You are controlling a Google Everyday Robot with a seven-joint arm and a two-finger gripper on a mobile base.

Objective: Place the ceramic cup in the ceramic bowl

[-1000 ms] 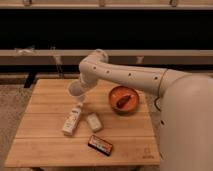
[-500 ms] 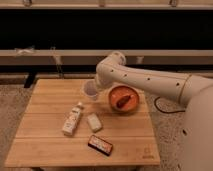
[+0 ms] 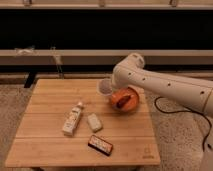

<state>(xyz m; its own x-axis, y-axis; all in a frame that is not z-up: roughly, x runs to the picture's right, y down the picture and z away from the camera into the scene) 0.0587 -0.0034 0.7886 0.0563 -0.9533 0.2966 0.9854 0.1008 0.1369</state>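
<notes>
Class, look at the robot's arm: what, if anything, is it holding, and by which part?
The gripper holds the white cup in the air, tilted, at the left edge of the bowl. The arm hides which part of the cup is gripped.

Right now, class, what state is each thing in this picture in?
Gripper: shut on cup, above the table by the bowl's left rim.
Cup: held off the table, tilted, mouth toward camera.
Bowl: upright on table, something reddish inside.
Bottle: lying down.
</notes>
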